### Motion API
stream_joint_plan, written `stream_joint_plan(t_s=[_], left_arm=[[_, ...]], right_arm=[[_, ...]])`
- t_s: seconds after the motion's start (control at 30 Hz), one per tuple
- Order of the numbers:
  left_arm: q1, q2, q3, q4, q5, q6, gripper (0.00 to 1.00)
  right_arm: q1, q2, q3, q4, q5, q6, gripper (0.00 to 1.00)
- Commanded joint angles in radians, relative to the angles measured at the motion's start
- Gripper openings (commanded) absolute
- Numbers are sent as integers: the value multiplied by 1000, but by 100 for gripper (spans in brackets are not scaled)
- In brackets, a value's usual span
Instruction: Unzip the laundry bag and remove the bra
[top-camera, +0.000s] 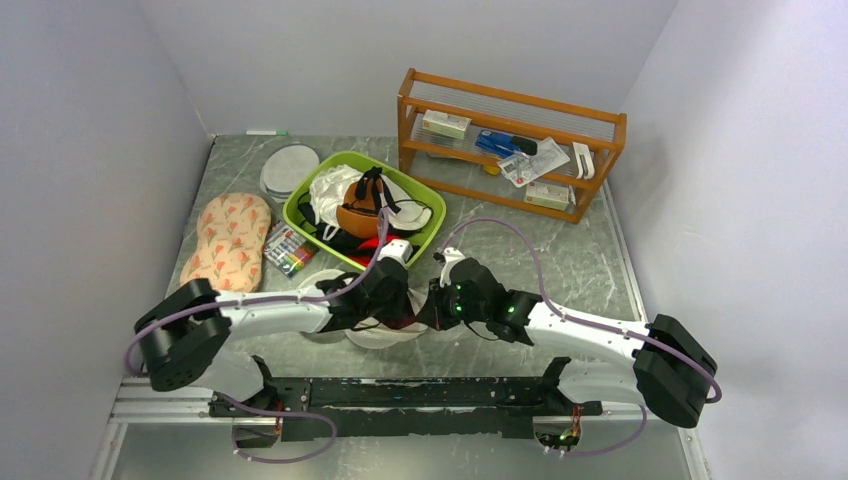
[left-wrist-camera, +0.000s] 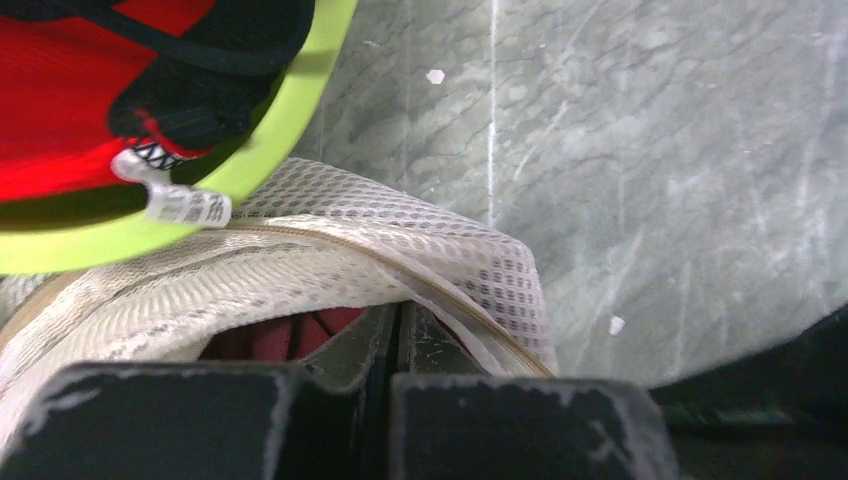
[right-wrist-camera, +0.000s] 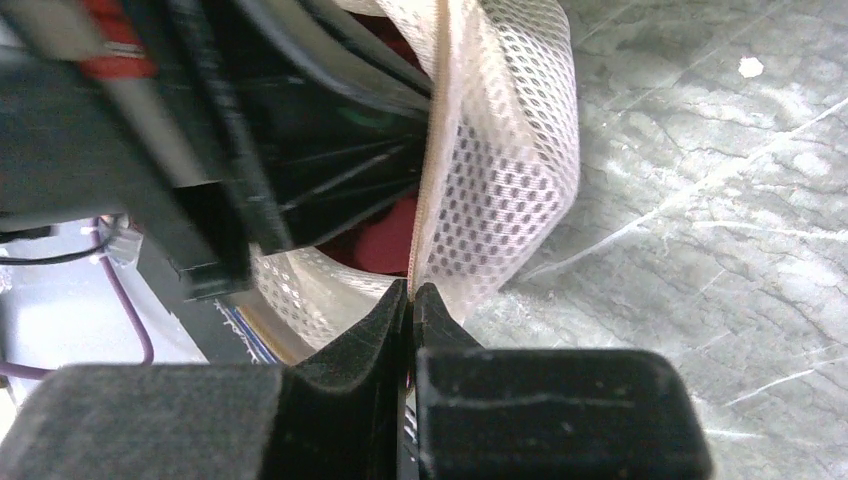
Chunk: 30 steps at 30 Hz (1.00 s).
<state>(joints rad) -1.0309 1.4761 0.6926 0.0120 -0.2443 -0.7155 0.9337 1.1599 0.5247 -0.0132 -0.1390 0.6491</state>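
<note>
Two claws closed: my right claw (right-wrist-camera: 411, 300) pinches the laundry bag (right-wrist-camera: 510, 170) by its zipper edge to steady it; my left claw (left-wrist-camera: 397, 335) sits shut beside the bra (left-wrist-camera: 300, 335) inside.

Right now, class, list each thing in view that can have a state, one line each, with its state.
laundry bag: partly unzipped, opening gaping.
bra: inside the bag, dark red fabric showing through the gap.
left gripper: shut at the bag's opening; a hold on fabric cannot be told.
right gripper: shut on the bag's zipper edge.
green basket: upright, filled with garments.
</note>
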Motion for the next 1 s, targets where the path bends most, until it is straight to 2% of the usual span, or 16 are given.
stream_joint_plan(t_s=[0.0,0.23,0.47,0.7,0.97], left_arm=[[3,-127,30,-81,22,0,7],[3,-350,2,-215,58,-27,7],[3,-521,30,-298,51,-6,7],[3,-542,154,-416,4,95,7],[3,-539,248,-446,33,140,7]], right_arm=[[7,-17,22,10,17,-26,2],[6,52,78,-3,44,-58,1],[4,42,73,12,60,-20,1],[4,17,57,8,99,4,1],[4,42,71,11,82,-3,2]])
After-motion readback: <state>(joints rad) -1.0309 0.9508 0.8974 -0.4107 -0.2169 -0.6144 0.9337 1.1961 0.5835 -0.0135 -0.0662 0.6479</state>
